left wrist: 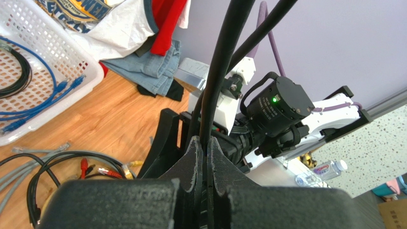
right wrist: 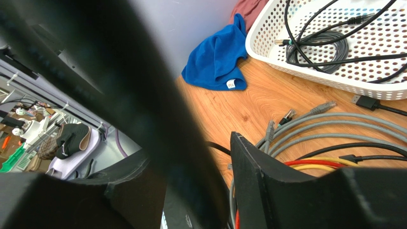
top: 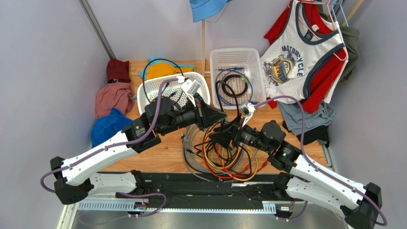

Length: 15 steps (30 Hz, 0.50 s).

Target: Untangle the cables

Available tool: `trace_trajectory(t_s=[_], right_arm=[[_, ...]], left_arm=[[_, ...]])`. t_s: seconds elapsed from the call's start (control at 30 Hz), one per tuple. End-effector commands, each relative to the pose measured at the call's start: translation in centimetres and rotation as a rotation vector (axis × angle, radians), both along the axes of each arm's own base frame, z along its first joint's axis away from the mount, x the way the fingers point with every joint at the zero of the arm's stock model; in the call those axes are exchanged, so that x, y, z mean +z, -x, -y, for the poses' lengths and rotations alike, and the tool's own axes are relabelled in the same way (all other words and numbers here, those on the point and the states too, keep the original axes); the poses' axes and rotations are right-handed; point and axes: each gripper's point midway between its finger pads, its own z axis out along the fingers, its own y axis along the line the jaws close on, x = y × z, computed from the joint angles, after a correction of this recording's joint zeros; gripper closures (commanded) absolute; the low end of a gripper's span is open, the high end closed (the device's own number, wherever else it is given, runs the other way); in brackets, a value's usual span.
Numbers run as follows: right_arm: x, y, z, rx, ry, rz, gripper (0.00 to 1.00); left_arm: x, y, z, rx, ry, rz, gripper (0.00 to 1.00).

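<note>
Well, across the table [top: 167,155], beyond my arms, stand the left basket [top: 152,86] and the right basket [top: 213,71], each with cords coiled in it. The cables [top: 219,162] I must sort lie heaped on the wood between my two grippers: grey, black, orange, yellow and red loops crossing one another. My left gripper [left wrist: 204,143] is clenched on a black cable [left wrist: 217,71], two strands rising from between its fingers. My right gripper [top: 217,137] sits just beside it over the heap. A black blur fills its gap, so I cannot tell whether it grips. I judge the job barely begun. To do it well, I should draw the black cord up slowly, hold the heap down with the right, and watch that the small plugs [right wrist: 286,116] do not snag.
</note>
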Motion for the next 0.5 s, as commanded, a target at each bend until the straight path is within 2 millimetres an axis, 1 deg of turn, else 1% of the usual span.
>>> trace_trajectory(t_s=[0.0, 0.1, 0.13, 0.17, 0.2, 0.23, 0.27, 0.3, 0.33, 0.37, 0.4, 0.43, 0.47], right_arm=[[2.5, -1.1, -0.7, -0.039, -0.097, 0.045, 0.64], [3.5, -1.1, 0.1, -0.065, -0.129, 0.064, 1.00], [4.1, -1.2, 0.7, -0.088, -0.117, 0.066, 1.00], [5.2, -1.5, 1.8, -0.138, -0.116, 0.101, 1.00], [6.5, -1.5, 2.6, -0.166, -0.113, 0.123, 1.00], [8.5, -1.4, 3.7, -0.197, -0.095, 0.136, 1.00], [10.0, -1.8, 4.7, -0.248, -0.078, 0.148, 1.00], [11.2, -2.2, 5.5, -0.287, -0.042, 0.185, 1.00], [14.7, -1.7, 7.0, -0.313, -0.041, 0.209, 1.00], [15.9, -1.7, 7.3, -0.321, -0.023, 0.224, 1.00], [16.4, -2.1, 7.2, -0.328, 0.012, 0.236, 1.00], [17.2, -2.1, 7.4, -0.331, 0.033, 0.241, 1.00], [20.2, -1.6, 8.2, -0.339, -0.010, 0.277, 1.00]], left_arm=[[2.6, 1.3, 0.4, -0.064, 0.086, 0.008, 1.00], [2.8, 1.0, -0.4, -0.032, 0.072, 0.032, 1.00], [3.2, 1.0, -1.7, 0.002, 0.057, 0.037, 0.93], [3.3, 0.6, -2.6, 0.040, 0.037, 0.064, 0.66], [3.5, -0.6, -4.1, 0.143, 0.028, 0.071, 0.53], [3.8, -0.6, -6.4, 0.202, 0.029, 0.082, 0.41], [3.9, -1.0, -7.8, 0.258, 0.033, 0.097, 0.13], [4.0, -1.9, -9.6, 0.351, 0.045, 0.103, 0.01], [4.0, -1.6, -11.5, 0.387, 0.076, 0.122, 0.01], [3.9, -1.6, -12.5, 0.417, 0.094, 0.126, 0.01], [3.7, -1.8, -13.4, 0.450, 0.112, 0.127, 0.01], [3.2, -1.5, -14.3, 0.460, 0.144, 0.131, 0.01], [2.7, -1.4, -14.5, 0.465, 0.154, 0.127, 0.01]])
